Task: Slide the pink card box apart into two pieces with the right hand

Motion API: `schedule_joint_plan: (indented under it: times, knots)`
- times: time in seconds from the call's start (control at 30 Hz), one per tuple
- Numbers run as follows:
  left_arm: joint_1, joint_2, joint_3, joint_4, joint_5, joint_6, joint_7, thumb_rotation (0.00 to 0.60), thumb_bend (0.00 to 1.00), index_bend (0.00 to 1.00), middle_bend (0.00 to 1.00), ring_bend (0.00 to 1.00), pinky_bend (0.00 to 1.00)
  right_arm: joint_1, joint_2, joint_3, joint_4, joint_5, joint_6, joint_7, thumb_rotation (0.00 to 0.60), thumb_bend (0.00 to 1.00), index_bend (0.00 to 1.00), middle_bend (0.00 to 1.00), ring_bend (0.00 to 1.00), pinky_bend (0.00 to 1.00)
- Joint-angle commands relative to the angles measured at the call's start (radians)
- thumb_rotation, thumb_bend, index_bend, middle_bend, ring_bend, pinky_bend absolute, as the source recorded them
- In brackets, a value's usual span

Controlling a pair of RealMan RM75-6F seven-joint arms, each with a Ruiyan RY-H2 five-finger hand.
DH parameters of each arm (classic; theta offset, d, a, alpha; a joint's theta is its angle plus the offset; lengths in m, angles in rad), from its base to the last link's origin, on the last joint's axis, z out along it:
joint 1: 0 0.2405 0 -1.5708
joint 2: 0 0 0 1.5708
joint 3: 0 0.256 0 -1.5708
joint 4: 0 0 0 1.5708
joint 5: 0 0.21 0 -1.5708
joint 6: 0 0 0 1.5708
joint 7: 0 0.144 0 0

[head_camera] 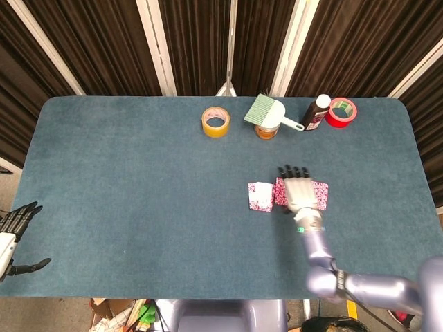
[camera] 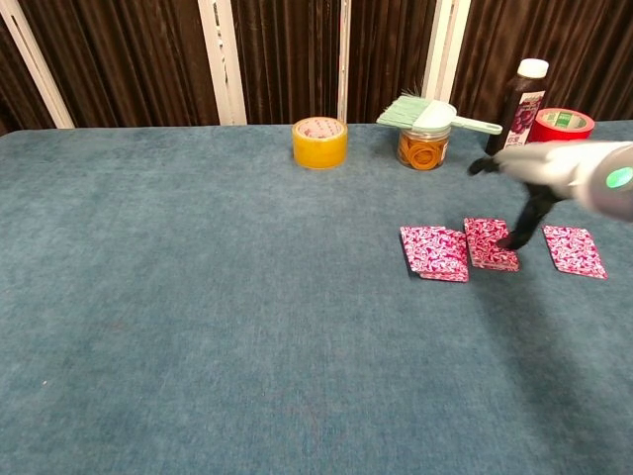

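The pink card box lies in two pieces side by side on the blue table: a left piece [head_camera: 261, 196] [camera: 433, 253] and a middle piece [head_camera: 279, 191] [camera: 491, 243], with a narrow gap between them. A third pink patterned piece [head_camera: 320, 194] [camera: 575, 250] lies further right. My right hand [head_camera: 302, 194] [camera: 549, 183] hovers above the table between the middle piece and the right one, fingers spread and holding nothing; its thumb points down by the middle piece's right edge. My left hand [head_camera: 12, 232] hangs with its fingers apart off the table's left front corner.
Along the far edge stand a yellow tape roll [head_camera: 216, 122] [camera: 319, 142], a green brush on an orange jar [head_camera: 266, 114] [camera: 425, 117], a dark bottle [head_camera: 316, 112] [camera: 520, 96] and a red tape roll [head_camera: 341, 111] [camera: 561, 129].
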Motion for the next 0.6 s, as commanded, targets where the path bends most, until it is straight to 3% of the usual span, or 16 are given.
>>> schedule_joint_plan:
  times: [0.03, 0.17, 0.33, 0.37, 0.43, 0.6]
  knots:
    - [0.004, -0.005, -0.001, 0.004, 0.003, 0.009, 0.009, 0.600, 0.00, 0.00, 0.00, 0.00, 0.00, -0.104, 0.129, -0.064, -0.106, -0.134, 0.077, 0.090, 0.600, 0.30, 0.00, 0.00, 0.00, 0.00]
    - [0.009, -0.015, -0.003, 0.008, 0.011, 0.025, 0.031, 0.600, 0.00, 0.00, 0.00, 0.00, 0.00, -0.233, 0.261, -0.159, -0.202, -0.345, 0.159, 0.225, 0.600, 0.30, 0.00, 0.00, 0.00, 0.00]
    - [0.019, -0.034, -0.009, 0.020, 0.016, 0.051, 0.061, 0.600, 0.00, 0.00, 0.00, 0.00, 0.00, -0.391, 0.358, -0.273, -0.258, -0.618, 0.298, 0.401, 0.600, 0.30, 0.00, 0.00, 0.00, 0.00]
    - [0.023, -0.042, -0.011, 0.025, 0.017, 0.062, 0.072, 0.600, 0.00, 0.00, 0.00, 0.00, 0.00, -0.460, 0.375, -0.325, -0.241, -0.739, 0.369, 0.474, 0.600, 0.30, 0.00, 0.00, 0.00, 0.00]
    - [0.029, -0.053, -0.014, 0.031, 0.018, 0.076, 0.082, 0.600, 0.00, 0.00, 0.00, 0.00, 0.00, -0.541, 0.371, -0.381, -0.182, -0.873, 0.456, 0.562, 0.600, 0.30, 0.00, 0.00, 0.00, 0.00]
    - [0.045, -0.079, -0.021, 0.049, 0.039, 0.126, 0.114, 0.600, 0.00, 0.00, 0.00, 0.00, 0.00, -0.698, 0.304, -0.468, 0.035, -1.075, 0.605, 0.677, 0.600, 0.30, 0.00, 0.00, 0.00, 0.00]
